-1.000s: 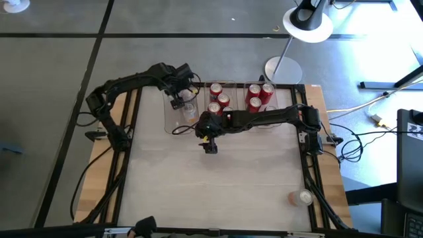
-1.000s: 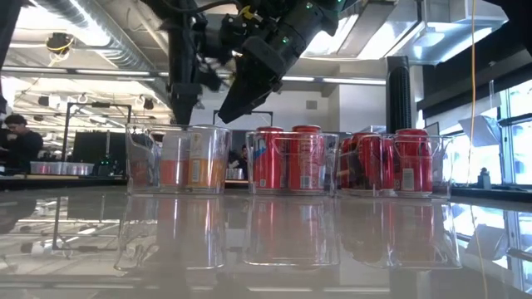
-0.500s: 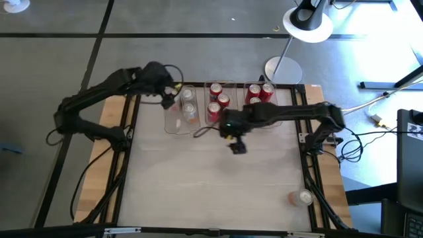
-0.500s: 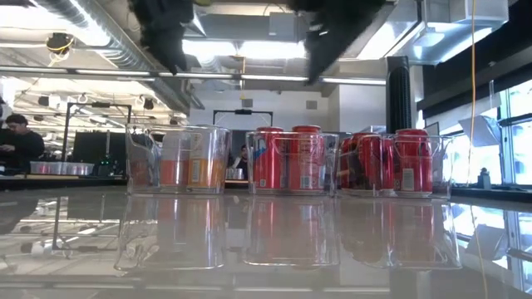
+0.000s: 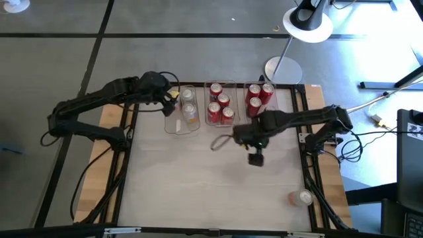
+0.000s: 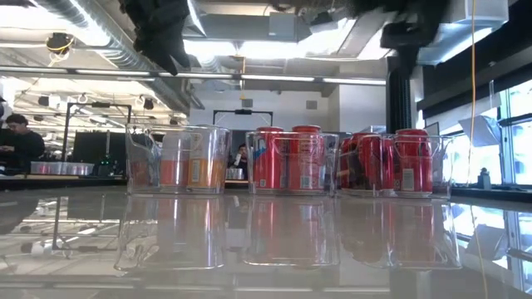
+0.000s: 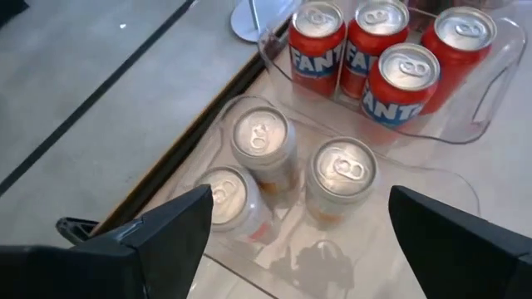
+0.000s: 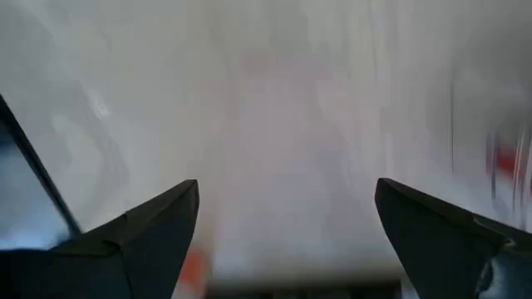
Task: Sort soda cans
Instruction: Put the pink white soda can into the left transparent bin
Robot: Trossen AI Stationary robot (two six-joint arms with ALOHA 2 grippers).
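Left gripper point(image 7: 295, 228) open above silver soda cans point(image 7: 341, 173); right gripper point(image 5: 255, 157) open, well apart

Three clear bins point(image 5: 180, 125) stand in a row along the far side of the pale table point(image 5: 198, 192), close beside one another. Just past the table's far edge a lamp point(image 5: 308, 23) rises on a thin pole from a round base point(image 5: 283, 69) on the grey floor point(image 5: 59, 59). Cables point(image 5: 370, 109) trail off the right side. Across the room a person point(image 6: 18, 143) sits at what may be a desk.
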